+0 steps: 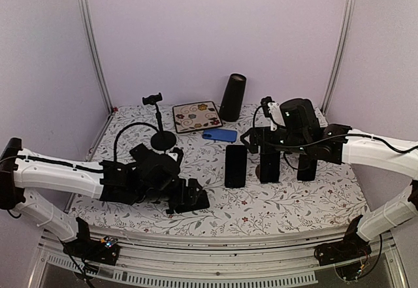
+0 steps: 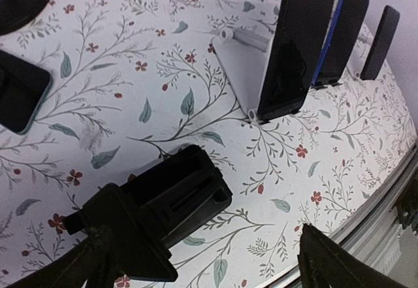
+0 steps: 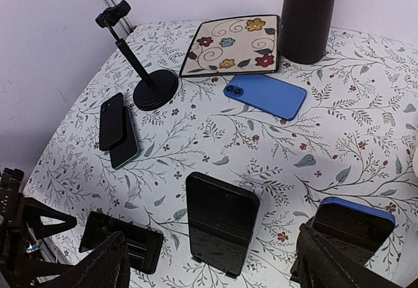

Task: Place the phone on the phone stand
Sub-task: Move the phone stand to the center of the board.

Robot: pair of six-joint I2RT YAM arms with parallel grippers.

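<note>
A blue phone [image 1: 219,134] lies flat near the back, also in the right wrist view [image 3: 264,95]. Two dark phones [image 3: 116,128] lie stacked at the left. An empty low black stand [image 1: 191,196] sits at the front; in the left wrist view [image 2: 176,193] it lies by my left finger. My left gripper [image 1: 185,190] [image 2: 219,256] is open and empty above it. A black phone [image 1: 236,166] [image 3: 219,223] leans on a white stand [image 2: 236,53]. My right gripper [image 1: 260,143] [image 3: 210,252] is open and empty above it.
Two more phones [image 1: 268,164] [image 1: 307,167] stand upright at the right, one in a blue case [image 3: 353,223]. A tall clamp holder on a round base [image 1: 159,121], a flowered tile [image 1: 196,116] and a black cylinder [image 1: 232,97] stand at the back.
</note>
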